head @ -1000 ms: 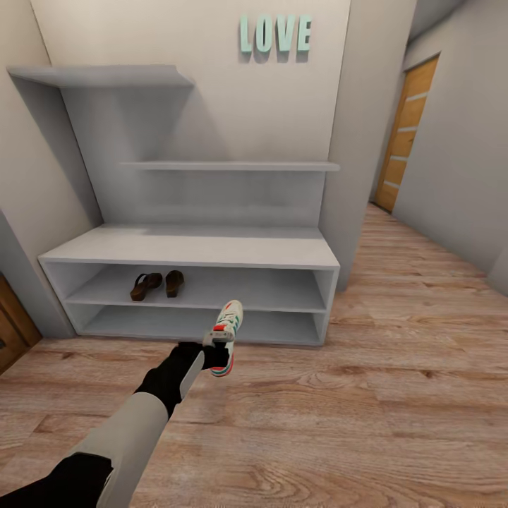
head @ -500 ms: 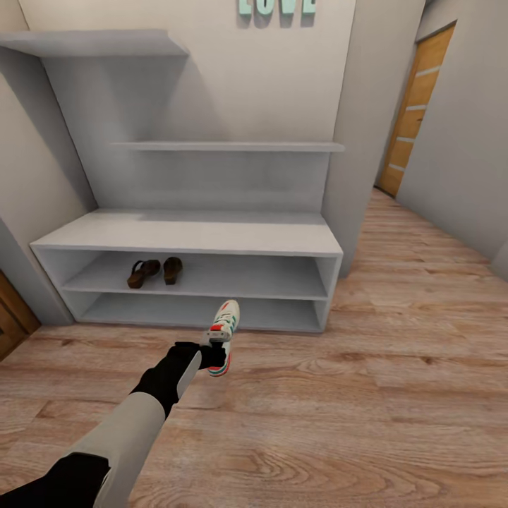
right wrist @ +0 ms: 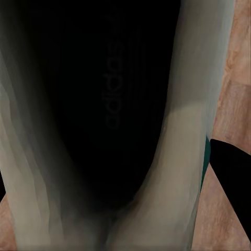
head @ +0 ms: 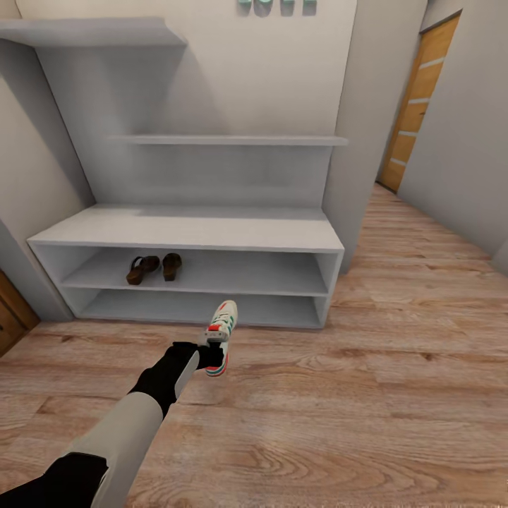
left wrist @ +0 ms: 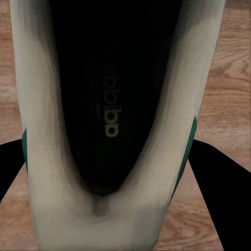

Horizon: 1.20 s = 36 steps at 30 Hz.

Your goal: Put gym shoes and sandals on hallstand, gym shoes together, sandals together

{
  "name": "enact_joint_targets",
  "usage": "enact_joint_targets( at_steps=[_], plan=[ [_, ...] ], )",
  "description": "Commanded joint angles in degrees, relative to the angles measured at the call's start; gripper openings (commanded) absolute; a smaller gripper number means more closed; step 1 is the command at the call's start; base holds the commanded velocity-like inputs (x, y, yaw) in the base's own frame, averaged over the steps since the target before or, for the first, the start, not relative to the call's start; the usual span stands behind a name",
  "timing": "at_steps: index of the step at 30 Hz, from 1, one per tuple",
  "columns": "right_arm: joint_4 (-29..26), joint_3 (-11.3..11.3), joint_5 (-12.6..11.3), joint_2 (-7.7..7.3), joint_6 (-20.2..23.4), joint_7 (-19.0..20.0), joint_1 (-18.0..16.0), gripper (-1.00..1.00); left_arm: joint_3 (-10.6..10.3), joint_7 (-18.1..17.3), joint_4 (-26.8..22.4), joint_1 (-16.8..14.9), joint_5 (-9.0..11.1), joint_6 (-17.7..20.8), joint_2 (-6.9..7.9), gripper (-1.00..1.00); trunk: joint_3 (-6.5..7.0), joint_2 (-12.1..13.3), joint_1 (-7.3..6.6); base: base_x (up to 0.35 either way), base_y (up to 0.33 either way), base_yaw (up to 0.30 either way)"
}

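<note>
Warm brown wood-plank corridor floor (head: pixel 395 395) runs up to the low white two-tier shoe rack (head: pixel 190 236), with both flat brown leather sandals (head: pixel 154 267) side by side on its upper shelf, left end. Head view: left gripper (head: pixel 206 355) clamps a white sneaker with green stripes (head: pixel 221 331), carried above the floor just short of the rack. Left wrist view: dark fingers (left wrist: pixel 214 172) flank that shoe's opening. Right wrist view: second white sneaker (right wrist: pixel 172 157) close up between the right gripper's fingers, apparently gripped. I'd shelf both right of the sandals, touching.

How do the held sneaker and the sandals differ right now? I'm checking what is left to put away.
The gym shoe is white with green and red accents; the sandals are flat and brown. The shoe is held off the corridor floor in the left hand; the sandals already sit side by side on the hallstand, on its upper open tier. Both are footwear bound for that rack.
</note>
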Motion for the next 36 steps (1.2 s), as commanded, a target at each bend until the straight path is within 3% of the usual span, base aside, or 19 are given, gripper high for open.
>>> enact_joint_targets(
  at_steps=[1, 4, 14, 17, 19, 21, 36],
  plan=[
    [-0.1, -0.1, 0.6, 0.0, 0.2, 0.5, -0.1, -1.0, -0.2, 0.1, -0.1, 0.0, 0.5, 0.3, 0.03, -1.0, -0.36, 0.0, 0.01, 0.0, 0.0, 0.0],
    [-0.1, -0.1, 0.6, 0.0, 0.2, 0.5, -0.1, -1.0, -0.2, 0.1, -0.1, 0.0, 0.5, 0.3, 0.0, -1.0, -1.29, -0.1, 0.09, 0.0, 0.0, 0.0],
    [-0.1, 0.0, 0.8, 0.0, 0.2, 0.5, -0.1, -1.0, -0.2, 0.1, -0.1, 0.0, 0.5, 0.2, -0.05, -1.0, -1.48, -0.1, 0.09, 0.009, 0.0, 0.0],
    [-0.1, 0.0, 2.8, 0.0, 0.3, 0.5, -0.1, -1.0, -0.2, 0.1, -0.1, 0.0, 0.5, 0.2, -0.03, -1.0, -1.48, -0.1, 0.09, 0.222, 0.0, 0.0],
    [-0.1, 0.0, 5.9, 0.0, 0.3, 0.5, -0.1, -1.0, -0.2, 0.1, -0.1, 0.0, 0.5, 0.2, -0.02, -1.0, -1.48, -0.1, 0.09, 0.304, 0.0, 0.0],
    [-0.1, 0.0, 7.5, 0.0, 0.3, 0.5, -0.1, -1.0, -0.1, 0.1, -0.1, 0.0, 0.5, 0.1, -0.02, -1.0, -1.48, -0.1, 0.09, 0.324, 0.0, 0.0],
    [-0.1, -0.1, 8.6, 0.0, 0.4, 0.6, -0.1, -1.0, -0.1, 0.1, -0.1, 0.0, 0.5, 0.1, 0.07, -1.0, -1.48, -0.1, 0.09, 0.34, 0.013, 0.0]
  ],
)
